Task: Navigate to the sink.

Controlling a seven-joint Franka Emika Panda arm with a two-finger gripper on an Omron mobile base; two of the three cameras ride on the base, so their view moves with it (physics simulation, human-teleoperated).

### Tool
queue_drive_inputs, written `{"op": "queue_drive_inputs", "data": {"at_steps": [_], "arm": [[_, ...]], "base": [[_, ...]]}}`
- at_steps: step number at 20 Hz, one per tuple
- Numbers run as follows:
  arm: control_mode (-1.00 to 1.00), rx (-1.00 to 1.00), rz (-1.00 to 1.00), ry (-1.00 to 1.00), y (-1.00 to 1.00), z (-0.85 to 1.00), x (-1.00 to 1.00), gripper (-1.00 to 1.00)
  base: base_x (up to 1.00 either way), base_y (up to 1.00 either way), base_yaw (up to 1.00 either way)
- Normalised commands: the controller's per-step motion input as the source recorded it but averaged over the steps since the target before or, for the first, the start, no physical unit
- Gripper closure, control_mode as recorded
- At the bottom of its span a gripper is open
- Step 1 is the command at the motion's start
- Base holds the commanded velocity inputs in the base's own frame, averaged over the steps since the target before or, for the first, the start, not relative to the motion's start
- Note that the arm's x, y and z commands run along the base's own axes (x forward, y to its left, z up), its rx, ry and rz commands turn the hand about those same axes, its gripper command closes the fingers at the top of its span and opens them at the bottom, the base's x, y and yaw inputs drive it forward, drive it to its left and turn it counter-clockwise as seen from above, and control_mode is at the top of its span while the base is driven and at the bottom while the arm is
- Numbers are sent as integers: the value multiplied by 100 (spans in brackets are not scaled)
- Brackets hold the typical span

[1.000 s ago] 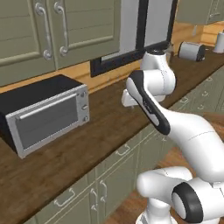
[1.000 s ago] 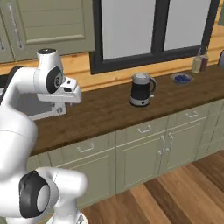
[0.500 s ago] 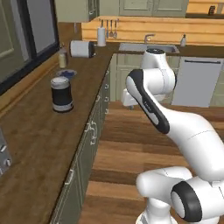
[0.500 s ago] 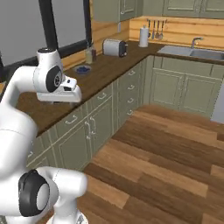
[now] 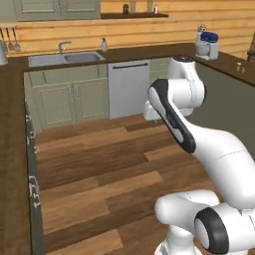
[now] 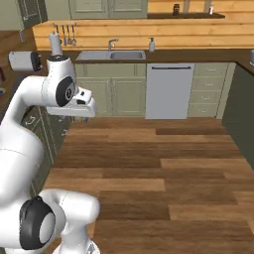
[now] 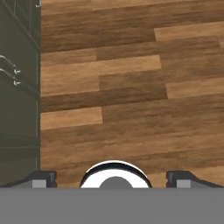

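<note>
Gripper [image 7: 111, 177], seen at the bottom of the hand view: two dark fingertips [image 7: 43, 178] set wide apart, nothing between them, plank floor [image 7: 131, 87] beneath. Dark cabinet fronts [image 7: 17, 87] with thin handles run down the left edge of that view. In the left base view the white arm [image 5: 174, 114] rises from lower right to frame centre, hand folded over open floor. The sink [image 5: 63, 59] sits in the upper left of that view, set into a dark countertop [image 5: 149, 50] along the back wall, small curved faucet [image 5: 63, 46] behind the basin, a soap bottle [image 5: 103, 45] just to its right. Below the counter: green cabinets [image 5: 69, 99], a white dishwasher [image 5: 128, 88] to their right. In the right base view the sink [image 6: 110, 55] lies top centre, well apart from the arm [image 6: 59, 94] at mid-left.
</note>
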Motion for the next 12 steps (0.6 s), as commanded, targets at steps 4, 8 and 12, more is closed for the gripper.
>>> {"op": "queue_drive_inputs", "data": {"at_steps": [4, 8, 12], "arm": [[100, 0, 0, 0, 0, 0, 0, -100], [100, 0, 0, 0, 0, 0, 0, -100], [100, 0, 0, 0, 0, 0, 0, -100]], "base": [[100, 21, -16], [100, 0, 0], [100, 0, 7]]}}
